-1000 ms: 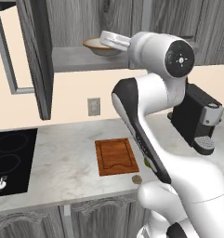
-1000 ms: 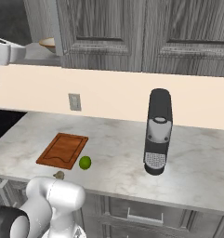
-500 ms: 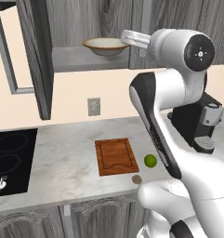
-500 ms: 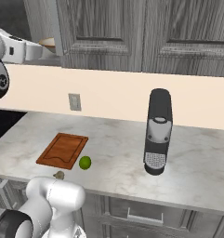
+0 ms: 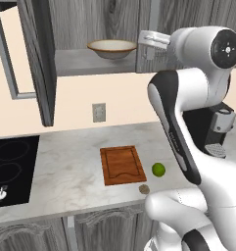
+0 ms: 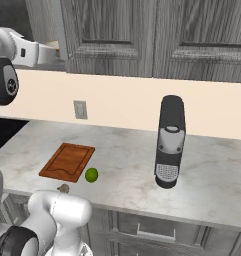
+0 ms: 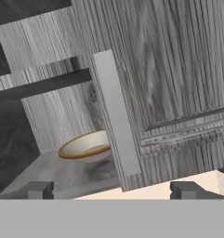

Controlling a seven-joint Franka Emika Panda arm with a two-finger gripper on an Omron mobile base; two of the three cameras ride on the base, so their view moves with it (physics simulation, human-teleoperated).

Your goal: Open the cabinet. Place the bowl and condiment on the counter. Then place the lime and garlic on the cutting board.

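The cabinet (image 5: 38,63) has its left door swung open. On the shelf inside sits the cream bowl (image 5: 112,48) (image 7: 85,146). My gripper (image 5: 148,40) (image 7: 113,190) is open and empty, raised to shelf height just right of the bowl. It faces the edge of the shut right door, whose pale handle bar (image 7: 115,116) stands between the fingertips' lines. On the counter (image 5: 65,171) lies the cutting board (image 5: 122,164) (image 6: 68,161). The lime (image 5: 158,169) (image 6: 91,174) and the garlic (image 5: 144,188) (image 6: 63,188) rest just off its right front corner. The condiment is out of view.
A black coffee machine (image 5: 217,132) (image 6: 169,142) stands on the counter to the right, partly behind my arm. The black cooktop (image 5: 11,169) lies at the left. The open door (image 5: 38,63) juts out over the counter's left part. A wall outlet (image 5: 99,112) sits above the board.
My gripper has swung to the right, from in front of the bowl to the edge of the shut right door. It stayed open. Nothing on the counter moved.
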